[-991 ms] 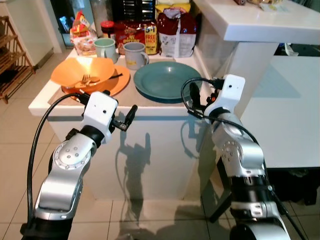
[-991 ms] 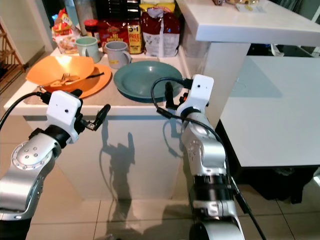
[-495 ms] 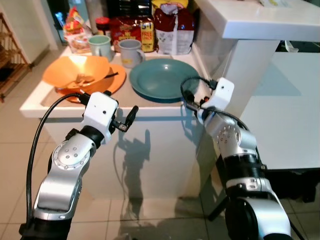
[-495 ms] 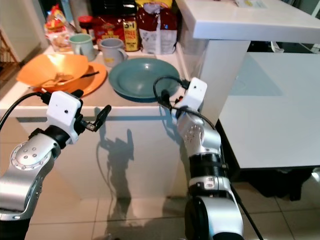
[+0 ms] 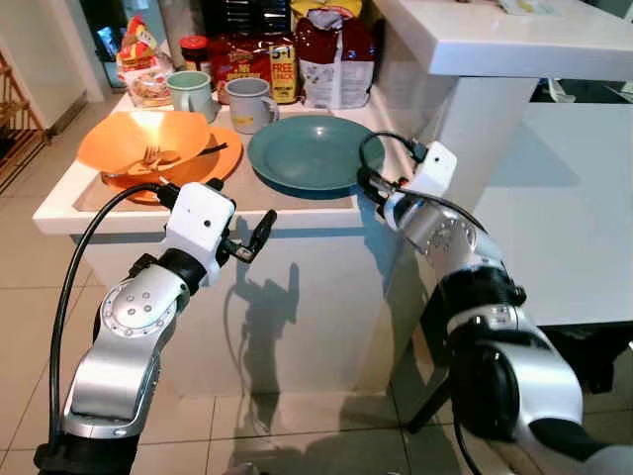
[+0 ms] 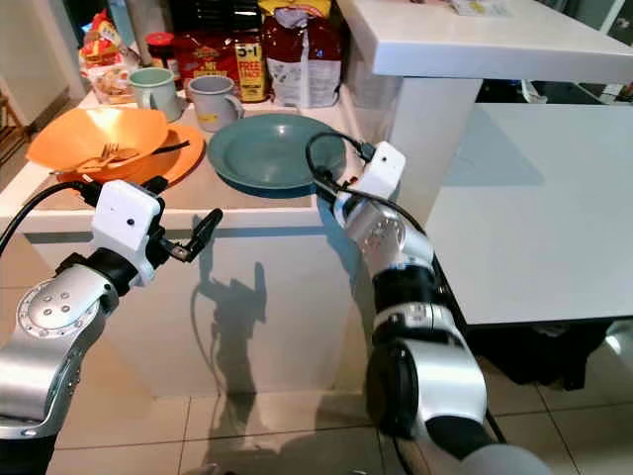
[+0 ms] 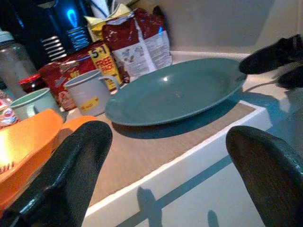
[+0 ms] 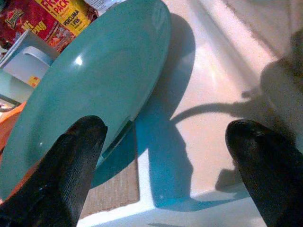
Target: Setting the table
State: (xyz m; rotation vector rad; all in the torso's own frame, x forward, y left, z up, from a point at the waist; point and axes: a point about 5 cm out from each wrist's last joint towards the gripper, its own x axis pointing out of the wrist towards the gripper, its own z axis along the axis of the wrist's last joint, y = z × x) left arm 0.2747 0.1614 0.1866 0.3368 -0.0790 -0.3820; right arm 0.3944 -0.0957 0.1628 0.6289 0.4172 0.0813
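- A tiled kitchen floor with a low white counter in the middle, a tall white ledge rising at its far right corner, and a white table off to the right.
- On the counter lies a teal plate, partly on a brown mat; it sits near the counter's right front edge.
- Left of it, an orange plate carries an orange bowl with a fork inside.
- Behind the plates stand two mugs, one pale green and one grey, with red snack packets and a dark red bag at the back.
- The right gripper hovers at the counter's right front corner, its fingers spread wide, one finger over the teal plate's rim, grasping nothing.
- The left gripper hangs before the counter's front edge, fingers apart and empty, pointing at the teal plate.
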